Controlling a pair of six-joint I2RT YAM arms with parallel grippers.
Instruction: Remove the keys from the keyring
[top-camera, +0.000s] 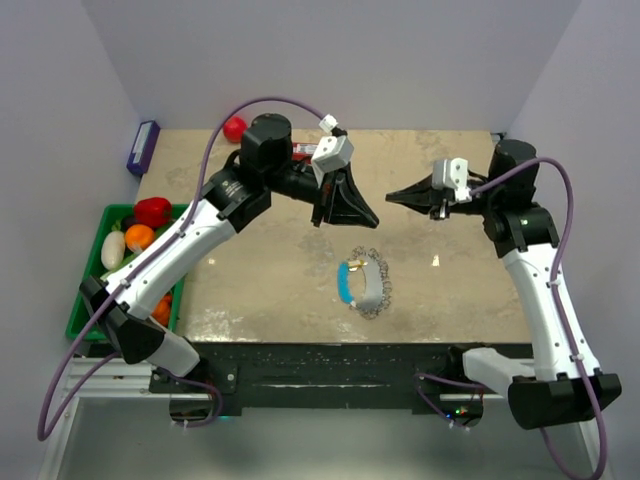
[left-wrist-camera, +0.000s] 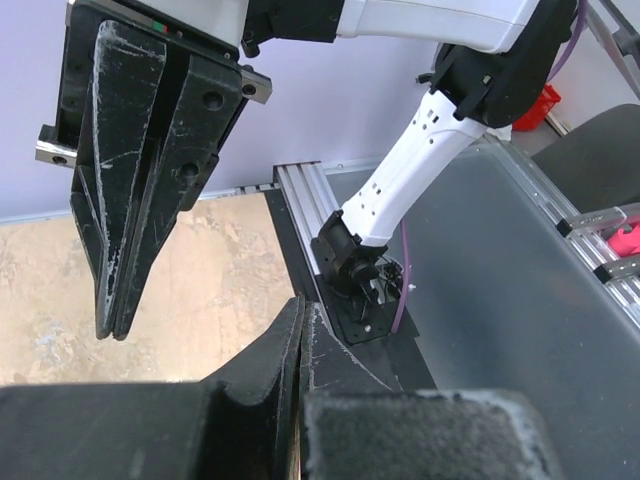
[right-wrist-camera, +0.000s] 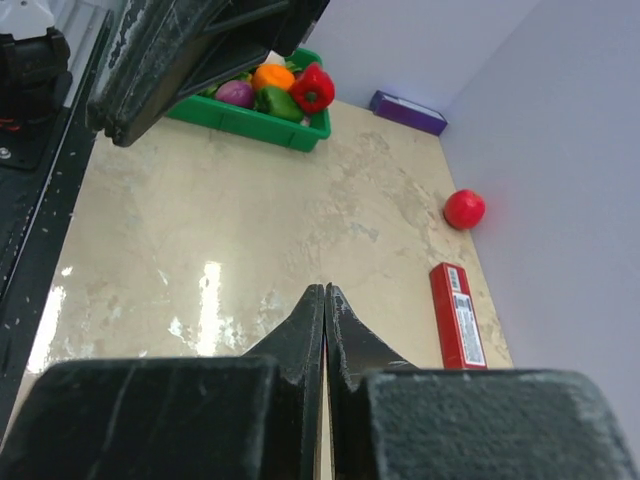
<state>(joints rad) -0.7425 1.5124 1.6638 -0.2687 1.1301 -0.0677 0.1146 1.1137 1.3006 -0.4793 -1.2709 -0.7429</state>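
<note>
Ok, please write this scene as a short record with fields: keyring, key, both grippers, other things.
keyring: lies flat on the table, near the front middle, untouched
key: small yellow piece at the ring's far edge; attachment cannot be told
left gripper: shut, empty, above the table
right gripper: shut, empty, facing the left one
other things: green bin with vegetables, red ball, red box

Toward the near edge of the table (top-camera: 270, 290), centred: keyring (top-camera: 366, 288), key (top-camera: 355, 266) at its far side. Hovering behind it, left gripper (top-camera: 360, 212) and right gripper (top-camera: 398, 196), tips facing. Ball (top-camera: 234, 128) at the far edge; bin (top-camera: 120, 208) off left.
</note>
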